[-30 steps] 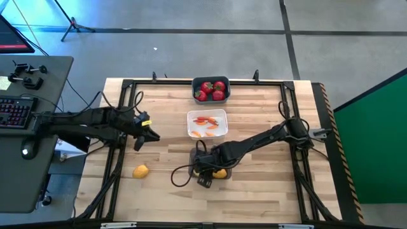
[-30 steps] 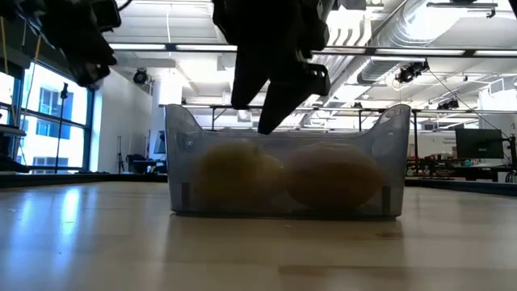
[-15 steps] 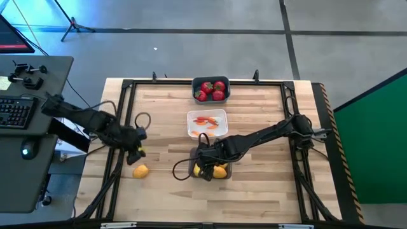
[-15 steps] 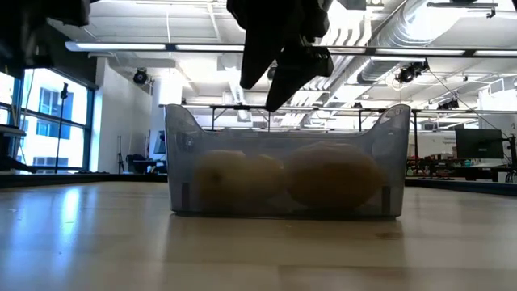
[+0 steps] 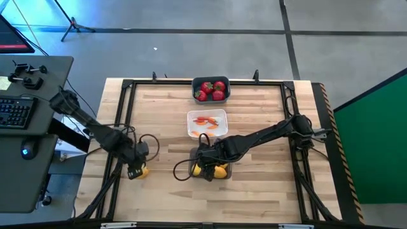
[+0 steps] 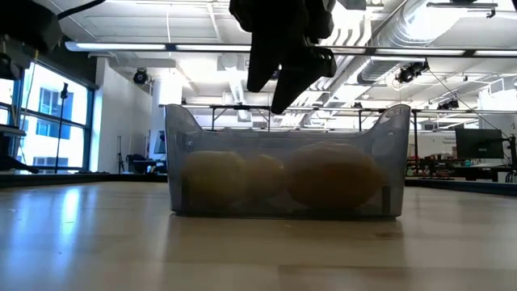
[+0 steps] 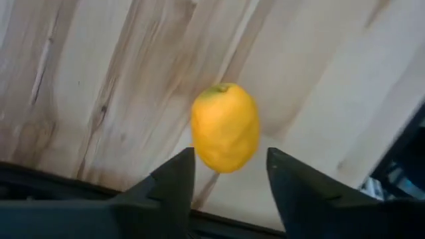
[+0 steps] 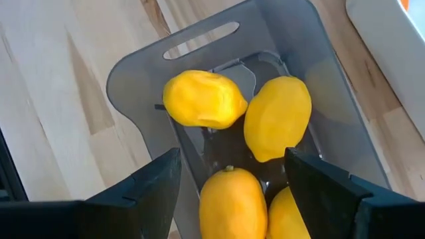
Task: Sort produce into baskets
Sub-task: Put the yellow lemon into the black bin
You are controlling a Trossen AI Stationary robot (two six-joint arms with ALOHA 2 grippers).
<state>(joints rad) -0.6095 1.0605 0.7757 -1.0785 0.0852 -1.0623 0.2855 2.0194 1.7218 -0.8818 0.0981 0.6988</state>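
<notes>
Last lemon (image 5: 141, 170) lies loose on table (image 5: 165, 108), near-left edge; smooth, yellow, oval. Left gripper (image 5: 134, 172) above it, fingers spread, not gripping. Rest looks sorted: strawberries in far bin (image 5: 211, 90), carrots in white bin (image 5: 207, 124), lemons in grey bin (image 8: 319, 86). Right gripper (image 5: 205, 169) released over grey bin

Two slim black jointed arms; dark loose cables loop beside each wrist; fingers (image 7: 174, 187) matte dark grey, wedge-shaped.
</notes>
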